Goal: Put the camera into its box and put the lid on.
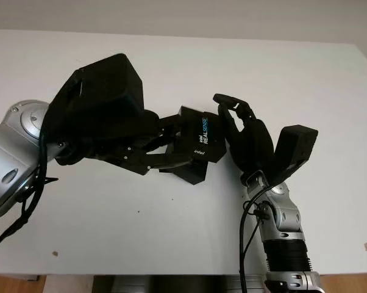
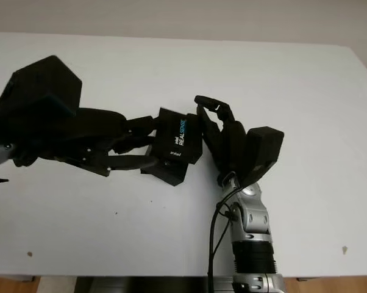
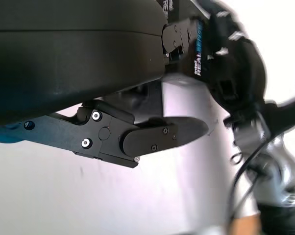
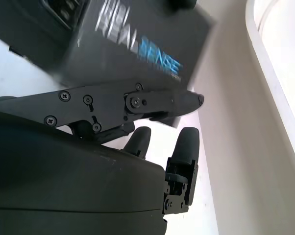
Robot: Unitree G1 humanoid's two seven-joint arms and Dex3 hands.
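A black box lid (image 1: 202,137) printed "intel REALSENSE" sits tilted over the black box base (image 1: 192,172) at the middle of the white table (image 1: 171,61). My left hand (image 1: 171,151) reaches in from the left, and its fingers (image 3: 162,139) are open wide at the box's left side. On the other side, my right hand (image 1: 230,122) has its fingers (image 4: 157,103) beside the lid's right edge. The lid and both hands cover the inside of the box.
The table's far edge (image 1: 183,38) meets a pale wall. The front edge (image 1: 141,274) runs just below the arms. A small dark speck (image 1: 366,246) marks the table at the front right.
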